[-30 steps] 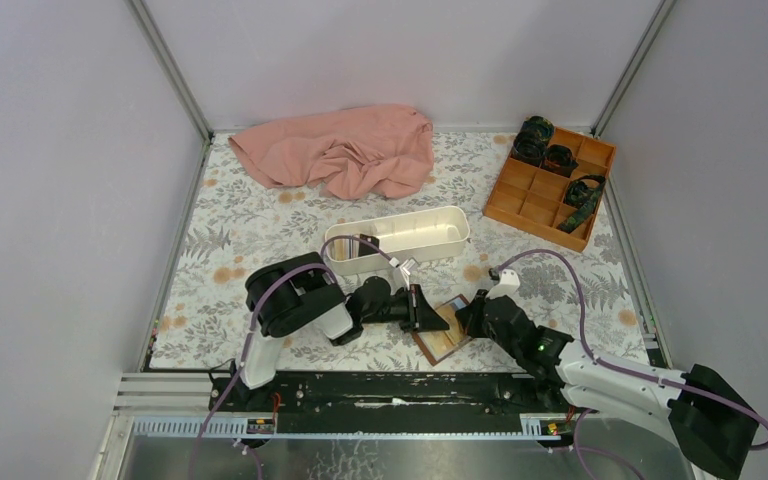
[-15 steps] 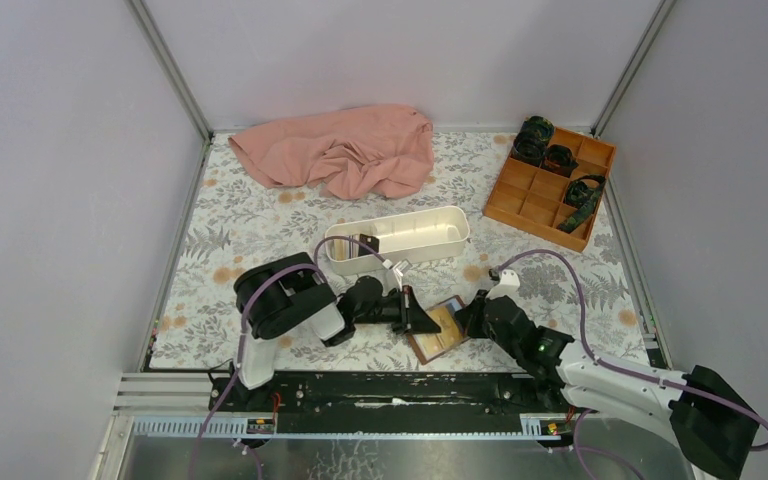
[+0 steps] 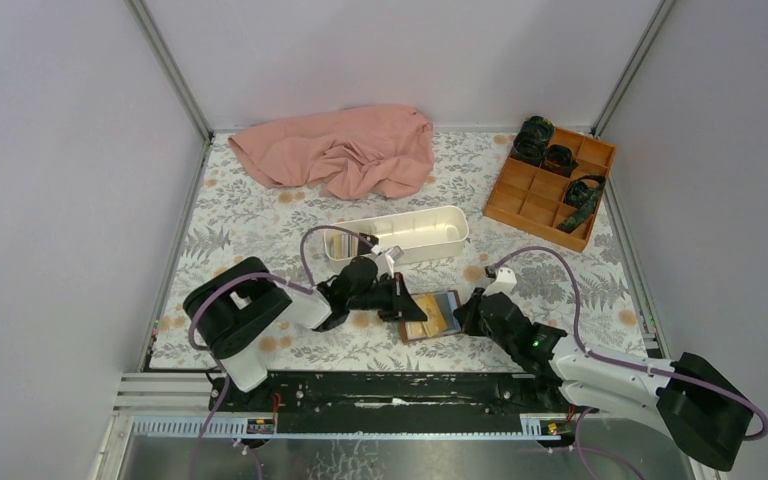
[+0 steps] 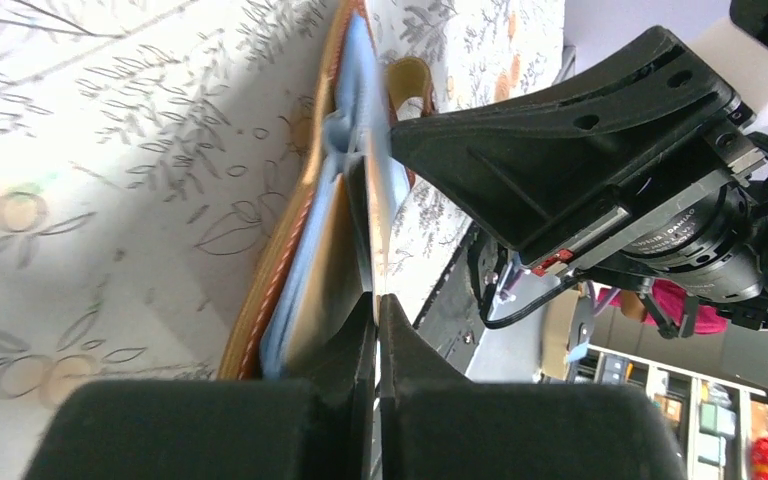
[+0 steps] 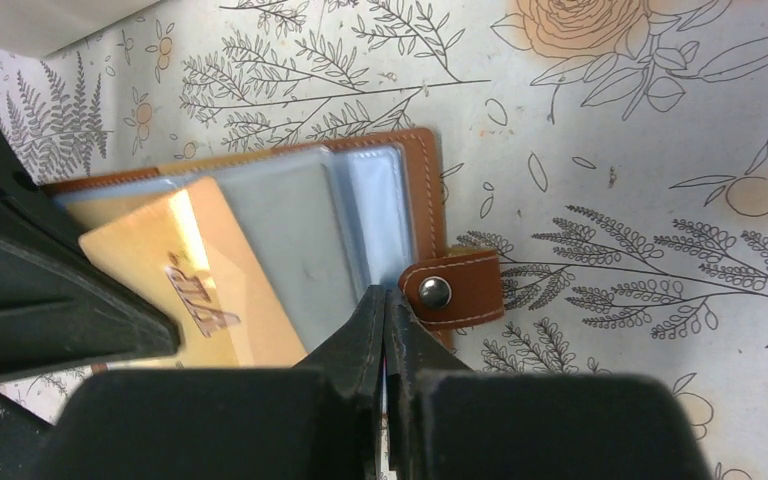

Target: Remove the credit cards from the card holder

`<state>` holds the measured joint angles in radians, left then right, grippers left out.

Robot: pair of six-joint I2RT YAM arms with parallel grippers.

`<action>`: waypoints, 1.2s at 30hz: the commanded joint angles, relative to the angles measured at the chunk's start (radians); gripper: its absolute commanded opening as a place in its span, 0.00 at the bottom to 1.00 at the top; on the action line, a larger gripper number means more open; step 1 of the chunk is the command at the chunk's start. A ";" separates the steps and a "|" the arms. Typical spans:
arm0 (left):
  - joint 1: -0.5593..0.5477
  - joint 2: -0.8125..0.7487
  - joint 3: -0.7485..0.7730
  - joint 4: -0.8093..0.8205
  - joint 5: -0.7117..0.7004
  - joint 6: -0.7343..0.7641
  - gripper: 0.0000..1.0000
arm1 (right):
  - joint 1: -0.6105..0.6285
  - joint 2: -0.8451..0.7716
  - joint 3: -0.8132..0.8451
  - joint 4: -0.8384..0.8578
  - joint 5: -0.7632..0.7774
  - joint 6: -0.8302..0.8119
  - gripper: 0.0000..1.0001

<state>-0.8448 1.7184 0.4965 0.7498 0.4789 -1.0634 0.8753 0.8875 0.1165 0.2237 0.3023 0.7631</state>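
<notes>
Left end effector first: you have it pinched shut on the edge of a yellow-orange card, which sticks partway out of the card holder toward that side. Your right end effector is closed too, fingers pressed together. Its tips sit at the holder's edge over the clear sleeves, just beside the snap tab; whether they bear down on it you cannot tell. Your left arm lies low, its bulky elbow near the front left of the bench. The forearm reaches right across the floral cover, and the wrist is rolled onto its side, so that the holder shows edge-on in the wrist view. Your right arm stretches long and low from the near right corner, leftward, and meets the holder from the opposite side, so the two end effectors face each other closely across it. At the far end of the bench a pink cloth lies crumpled. A long white tray sits in the middle, just behind the left wrist. An orange compartmented box with dark items in it stands at the far right. The card holder lies open on the bench, in front of the tray and near the front edge. Pale blue sleeves fan out inside its brown leather cover, and the snap tab points away to the right.
</notes>
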 commanded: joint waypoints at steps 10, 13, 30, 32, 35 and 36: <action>0.110 -0.129 0.093 -0.447 -0.090 0.256 0.00 | -0.034 0.009 0.012 -0.061 -0.002 -0.015 0.02; 0.119 -0.121 0.094 -0.463 -0.081 0.261 0.01 | -0.034 0.017 0.015 -0.051 -0.006 -0.020 0.03; 0.123 -0.052 0.080 -0.437 -0.041 0.266 0.00 | -0.033 0.079 0.213 0.034 -0.165 -0.147 0.07; 0.124 -0.048 0.079 -0.438 -0.035 0.266 0.00 | -0.033 0.155 0.233 0.082 -0.178 -0.146 0.07; 0.125 -0.052 0.075 -0.443 -0.034 0.264 0.00 | -0.034 0.267 0.254 0.145 -0.207 -0.139 0.07; 0.125 -0.060 0.072 -0.447 -0.034 0.264 0.02 | -0.034 0.298 0.257 0.158 -0.212 -0.133 0.07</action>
<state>-0.7227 1.6424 0.5777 0.3611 0.4488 -0.8345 0.8478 1.0828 0.3313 0.2775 0.1375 0.6430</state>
